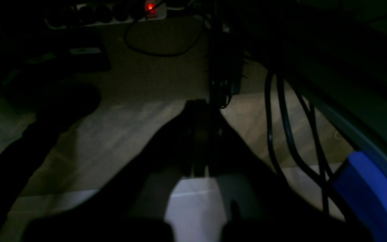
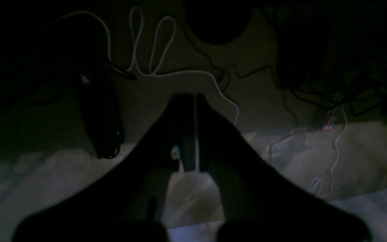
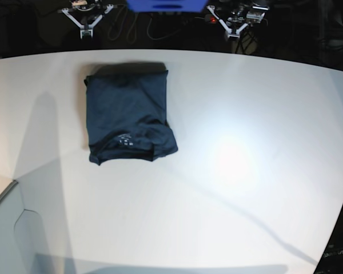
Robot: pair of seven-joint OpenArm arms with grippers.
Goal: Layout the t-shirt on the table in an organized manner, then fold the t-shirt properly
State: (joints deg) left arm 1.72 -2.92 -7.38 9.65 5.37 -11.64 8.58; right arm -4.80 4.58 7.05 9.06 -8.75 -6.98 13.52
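T-shirt [image 3: 128, 114] lies folded into a compact rectangle on the tabletop [image 3: 246, 171], toward the far-left part of the base view, long axis running near to far, neck label facing up at the near end. Both arms sit parked past the far edge, well apart from the shirt: right hand [image 3: 87, 23] at far left of the base view, left hand [image 3: 233, 25] at far right. Right hand is the nearer one, shirt lying almost straight toward the camera from it; left hand would have to reach diagonally across. Right wrist view shows right hand [image 2: 193, 111] with fingers pressed together, nothing between them, pointing at dim floor and cables [image 2: 153, 64]. Left wrist view shows left hand [image 1: 198, 114] likewise closed and empty, over floor with a power strip [image 1: 113, 13] lit red. Fold looks done; judging from this, task is at or near its end. No containers seen; a blue object [image 3: 166, 4] sits at the far edge, unclear what it is.
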